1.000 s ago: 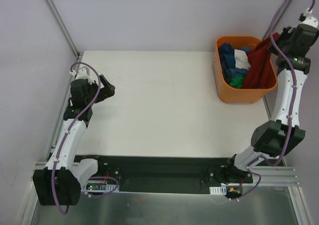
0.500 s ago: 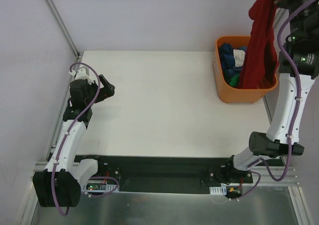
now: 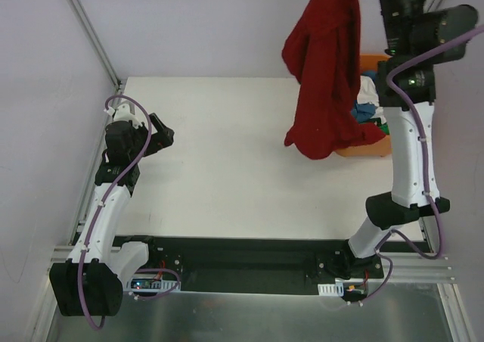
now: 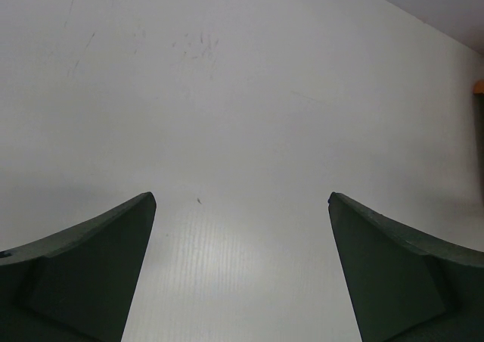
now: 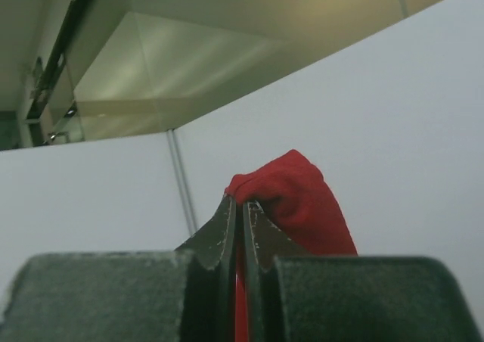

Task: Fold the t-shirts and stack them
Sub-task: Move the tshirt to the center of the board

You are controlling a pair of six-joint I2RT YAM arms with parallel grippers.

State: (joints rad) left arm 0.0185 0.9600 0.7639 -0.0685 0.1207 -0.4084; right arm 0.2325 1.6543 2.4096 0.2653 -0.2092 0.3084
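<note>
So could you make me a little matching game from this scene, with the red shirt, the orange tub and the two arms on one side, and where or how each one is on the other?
Things:
1. dark red t-shirt
2. orange tub
3. left arm
4. right arm

Places or states:
A. low on the left, jaws open over the bare table
B. at the table's far right, with other shirts inside
C. raised high, jaws shut on red cloth
D. hanging in the air, clear of the tabletop

Pairs: 1-D, 2-B, 3-A, 4-C
</note>
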